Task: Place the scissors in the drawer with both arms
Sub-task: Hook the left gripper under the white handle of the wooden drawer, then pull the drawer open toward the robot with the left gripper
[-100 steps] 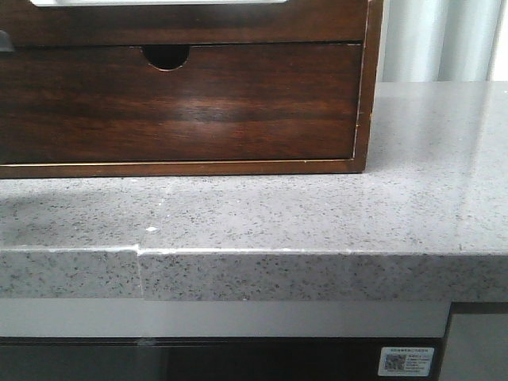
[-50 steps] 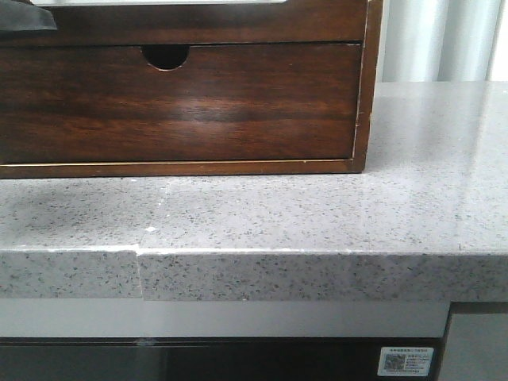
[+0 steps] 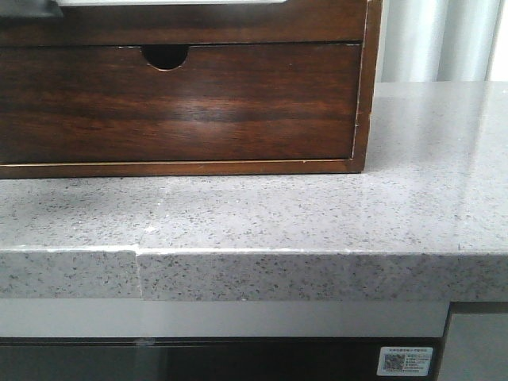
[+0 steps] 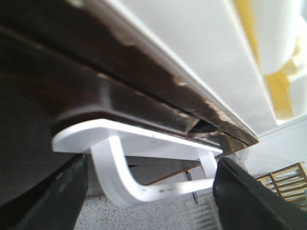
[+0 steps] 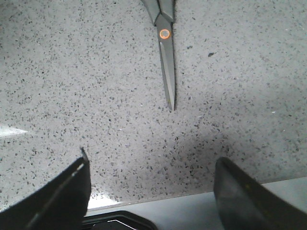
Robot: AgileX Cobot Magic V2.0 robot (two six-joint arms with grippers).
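Observation:
The drawer (image 3: pixel 206 24) is the upper dark-brown front of the wooden cabinet, with a pale strip along its top edge. In the left wrist view its front (image 4: pixel 72 91) carries a white bar handle (image 4: pixel 144 191). My left gripper (image 4: pixel 151 194) is open, with one dark finger on each side of that handle; only a dark corner of it (image 3: pixel 32 8) shows in the front view. The grey scissors (image 5: pixel 166 57), with an orange pivot, lie shut on the speckled counter with the tips pointing at my right gripper (image 5: pixel 151 189). That gripper is open and empty over the counter's front edge.
Below the drawer is a second dark drawer with a half-round finger notch (image 3: pixel 165 55). The cabinet stands on a grey speckled counter (image 3: pixel 317 214) whose front edge has a seam (image 3: pixel 139 274). A dark appliance front (image 3: pixel 238 361) is under the counter.
In the front view the dark left gripper at the top left has risen and shifted right, nearly out of frame. Its shadow on the counter has faded.

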